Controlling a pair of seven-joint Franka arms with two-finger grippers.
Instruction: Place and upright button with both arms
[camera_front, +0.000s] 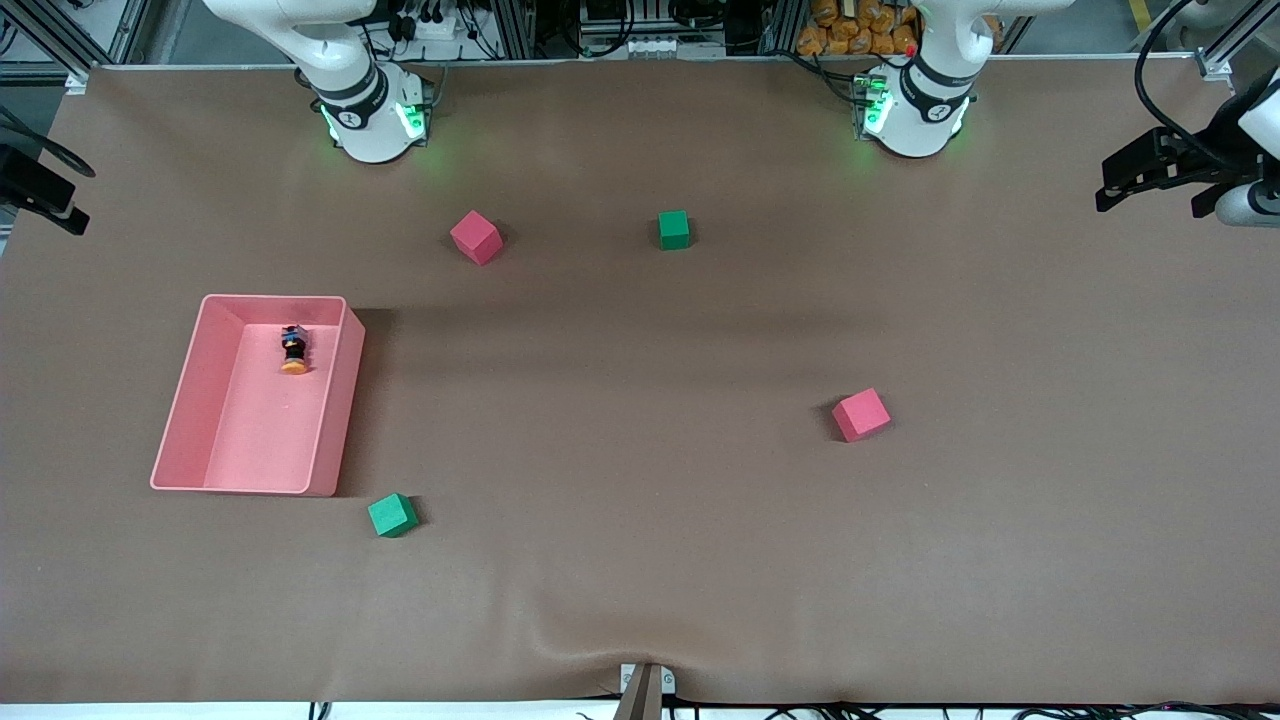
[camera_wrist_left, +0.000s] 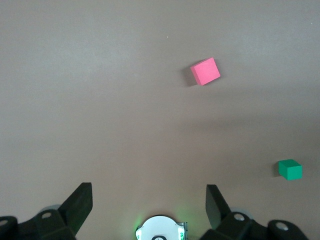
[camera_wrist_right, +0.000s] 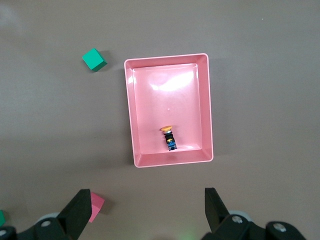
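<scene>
Your right gripper (camera_wrist_right: 145, 207) hangs high above the pink tray (camera_wrist_right: 207, 107), fingers spread wide and empty; your left gripper (camera_wrist_left: 149, 202) is likewise spread and empty over bare table, that arm waiting. The button (camera_front: 294, 351) lies on its side inside the tray, at the end nearer the robot bases, orange cap pointing toward the front camera. For the pick, you should likely descend with the right gripper, close across the black-and-blue body rather than the cap, and mind the tray wall close by. The right wrist view shows the button's tilt plainly; the left wrist view shows only a red cube (camera_wrist_left: 205, 71) and a green cube (camera_wrist_left: 290, 169).
</scene>
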